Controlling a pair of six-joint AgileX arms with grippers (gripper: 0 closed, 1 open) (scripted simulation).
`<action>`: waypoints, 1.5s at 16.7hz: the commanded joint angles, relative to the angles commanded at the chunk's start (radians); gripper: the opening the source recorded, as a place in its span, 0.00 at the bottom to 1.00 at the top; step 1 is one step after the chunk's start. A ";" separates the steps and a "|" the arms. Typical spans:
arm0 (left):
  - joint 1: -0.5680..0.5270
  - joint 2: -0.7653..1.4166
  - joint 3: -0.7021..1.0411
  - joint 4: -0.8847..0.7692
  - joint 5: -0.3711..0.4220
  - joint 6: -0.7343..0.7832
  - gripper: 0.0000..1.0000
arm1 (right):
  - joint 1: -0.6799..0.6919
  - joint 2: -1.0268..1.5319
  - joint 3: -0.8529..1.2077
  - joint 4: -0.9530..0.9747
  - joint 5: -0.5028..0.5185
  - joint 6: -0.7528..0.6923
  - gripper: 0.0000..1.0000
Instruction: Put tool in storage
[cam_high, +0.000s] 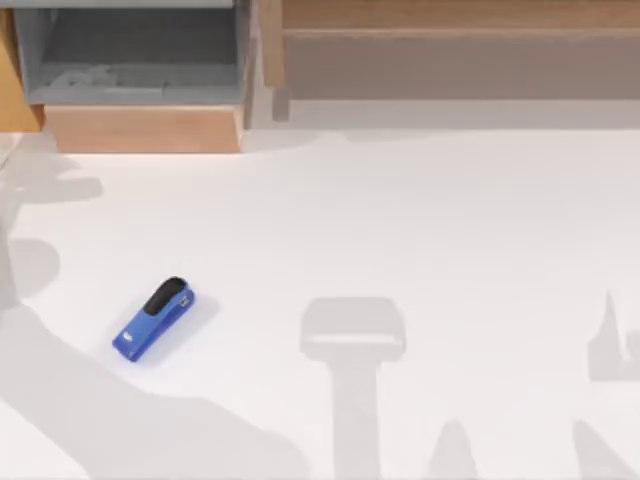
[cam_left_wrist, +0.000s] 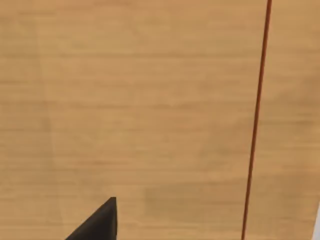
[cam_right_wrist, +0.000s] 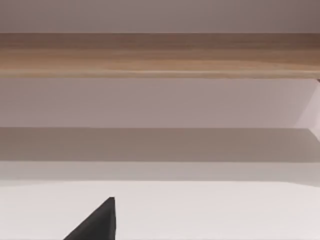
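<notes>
The tool, a small bright-blue stapler (cam_high: 154, 320) with a black top piece, lies flat and slanted on the white table at the left of the top view. The storage, an open drawer with a grey inside (cam_high: 130, 62) and a wooden front (cam_high: 145, 128), sits at the back left, well behind the stapler. A black part of my left gripper (cam_left_wrist: 100, 224) shows close to a wooden panel (cam_left_wrist: 140, 110). A black part of my right gripper (cam_right_wrist: 99, 222) hangs over the white table, facing a wooden ledge (cam_right_wrist: 160, 55). Neither gripper is near the stapler.
A long wooden shelf unit (cam_high: 450, 40) runs along the back right. A thin red line (cam_left_wrist: 256, 120) crosses the wooden panel in the left wrist view. Arm shadows fall on the table at the front and left.
</notes>
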 joint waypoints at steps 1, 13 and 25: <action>0.000 0.000 0.000 0.000 0.000 0.000 0.85 | 0.000 0.000 0.000 0.000 0.000 0.000 1.00; 0.000 0.000 0.000 0.000 0.000 0.000 0.00 | 0.000 0.000 0.000 0.000 0.000 0.000 1.00; 0.021 -0.024 -0.069 0.026 0.018 -0.006 0.00 | 0.000 0.000 0.000 0.000 0.000 0.000 1.00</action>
